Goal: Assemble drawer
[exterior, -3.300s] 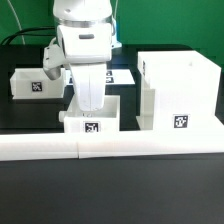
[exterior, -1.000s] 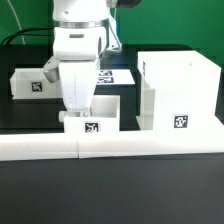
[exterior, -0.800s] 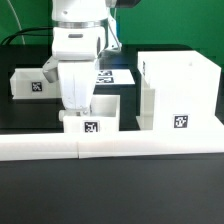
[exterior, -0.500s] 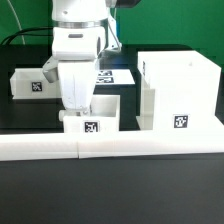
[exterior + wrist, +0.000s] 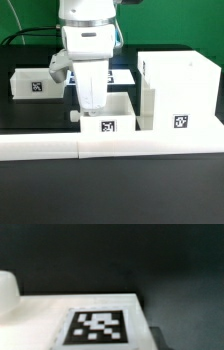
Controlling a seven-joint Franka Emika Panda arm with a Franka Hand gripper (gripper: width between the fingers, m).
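A small white open-top tray [image 5: 110,124] with a tag on its front stands mid-table, close to the large white casing [image 5: 178,92] on the exterior view's right. My gripper [image 5: 92,107] reaches down into this tray at its left wall and appears shut on that wall; the fingertips are hidden inside. A second small tray [image 5: 30,84] stands at the exterior view's left. In the wrist view the held tray's white face [image 5: 40,308] and its tag [image 5: 98,327] fill the lower part, blurred.
Long low white L-shaped bars [image 5: 60,148] run along the front of the parts. The marker board [image 5: 122,75] lies behind the arm. A black cable [image 5: 25,38] crosses the back left. The table [image 5: 110,195] is dark.
My gripper and the small tray have moved together toward the exterior view's right, closer to the casing. Earlier the gripper had lowered into the tray.
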